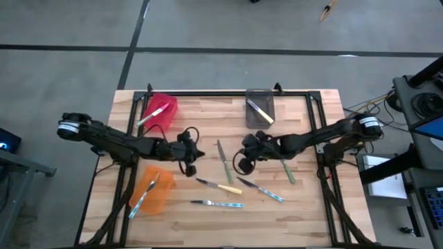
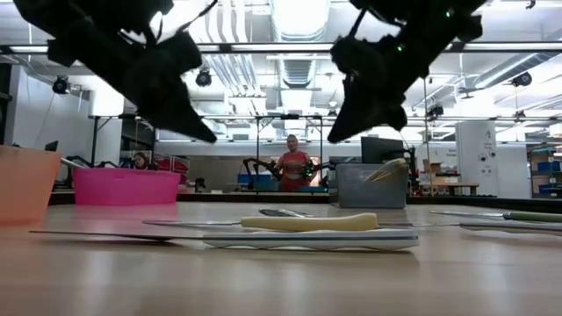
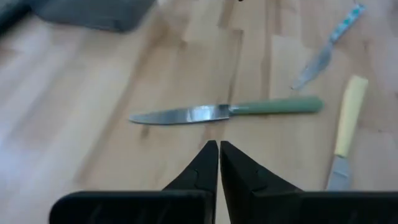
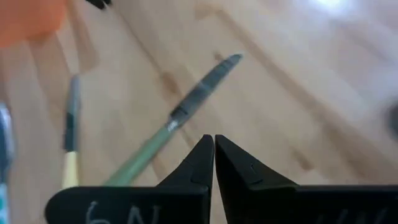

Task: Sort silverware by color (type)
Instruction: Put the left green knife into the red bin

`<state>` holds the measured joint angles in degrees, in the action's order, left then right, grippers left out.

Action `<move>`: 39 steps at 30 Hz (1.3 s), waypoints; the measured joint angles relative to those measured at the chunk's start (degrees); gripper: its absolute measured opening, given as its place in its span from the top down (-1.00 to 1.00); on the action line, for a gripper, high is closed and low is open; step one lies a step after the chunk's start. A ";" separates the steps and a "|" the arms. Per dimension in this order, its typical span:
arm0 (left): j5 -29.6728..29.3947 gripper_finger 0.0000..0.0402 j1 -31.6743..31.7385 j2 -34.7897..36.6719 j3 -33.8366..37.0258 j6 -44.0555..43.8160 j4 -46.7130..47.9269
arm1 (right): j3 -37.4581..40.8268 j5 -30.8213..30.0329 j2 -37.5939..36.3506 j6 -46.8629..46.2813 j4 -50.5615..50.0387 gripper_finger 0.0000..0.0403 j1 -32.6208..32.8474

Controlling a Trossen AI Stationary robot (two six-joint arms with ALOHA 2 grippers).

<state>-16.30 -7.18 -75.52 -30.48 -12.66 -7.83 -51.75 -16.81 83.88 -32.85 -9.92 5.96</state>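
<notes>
High view shows our left gripper (image 1: pixel 192 153) and right gripper (image 1: pixel 246 151) flanking a green-handled knife (image 1: pixel 223 161) on the table (image 1: pixel 304 207). Both claws are pressed together, holding nothing.

Only one marking could be made out: pale handwritten characters on the dark body of the right claw (image 4: pixel 213 144), seen in the right wrist view (they looked like "6N", though the scrawl was cut off at the picture's edge and could not be read with certainty). No other text, label, brand or number was legible in the pictures.
</notes>
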 joint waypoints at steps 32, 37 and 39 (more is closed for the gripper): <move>5.45 1.00 2.18 -32.36 -10.49 -2.89 -15.59 | 1.34 11.77 23.63 -3.15 29.09 0.96 -3.89; 4.94 1.00 2.34 -34.75 -12.07 -2.88 -15.55 | 1.55 13.22 25.55 -3.16 33.14 0.96 -4.34; 4.78 1.00 2.32 -35.50 -12.59 -2.94 -15.75 | 1.60 13.38 26.05 -3.37 33.75 0.96 -4.61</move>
<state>-11.52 -4.86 -111.02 -43.07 -15.59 -23.58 -50.15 -3.43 109.93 -36.23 23.83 1.35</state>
